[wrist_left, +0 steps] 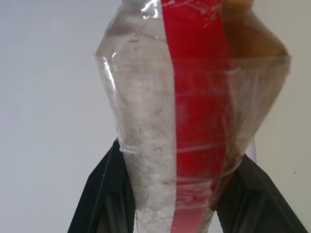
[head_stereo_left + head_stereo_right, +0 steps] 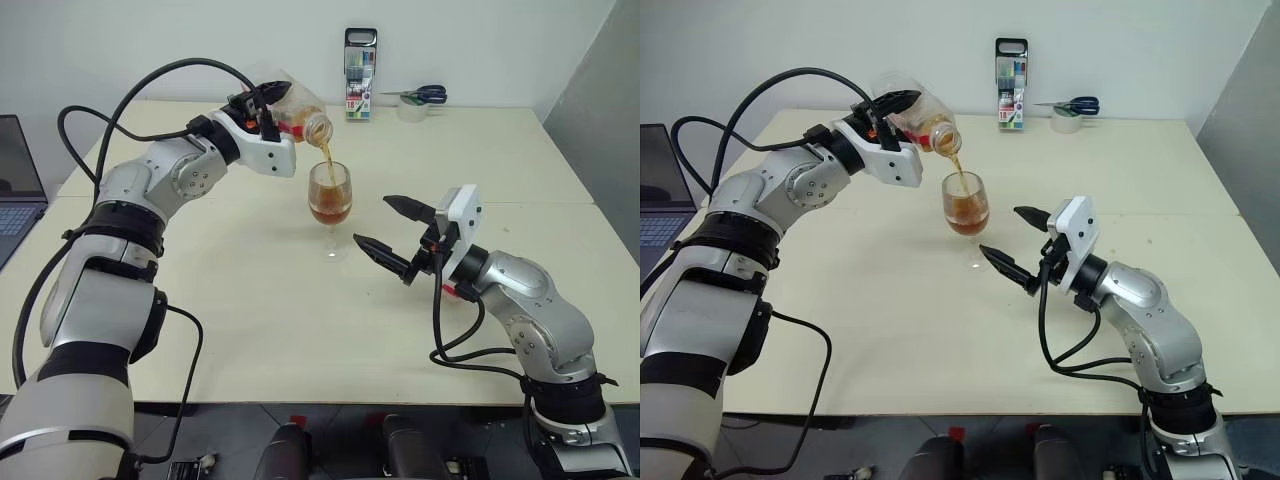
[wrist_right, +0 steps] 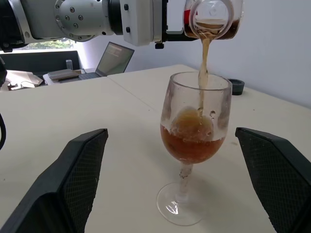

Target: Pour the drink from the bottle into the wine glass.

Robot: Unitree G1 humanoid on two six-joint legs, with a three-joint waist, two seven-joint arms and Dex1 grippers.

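My left gripper (image 2: 265, 108) is shut on the bottle (image 2: 295, 115), a clear plastic one with a red label strip (image 1: 194, 121). It is held tipped, mouth down, over the wine glass (image 2: 330, 200). A thin amber stream of the drink (image 2: 326, 160) falls from the open neck (image 3: 214, 17) into the bowl. The glass stands upright on the table, and the drink in it (image 3: 192, 143) fills roughly half the bowl. My right gripper (image 2: 382, 228) is open just right of the glass, level with it. Its fingers (image 3: 80, 165) are spread wide and touch nothing.
At the table's far edge stand a case of pens (image 2: 360, 60), blue-handled scissors (image 2: 425, 95) and a tape roll (image 2: 412, 110). A laptop (image 2: 15, 180) sits off to the left. The pale table (image 2: 250, 330) lies bare in front of the glass.
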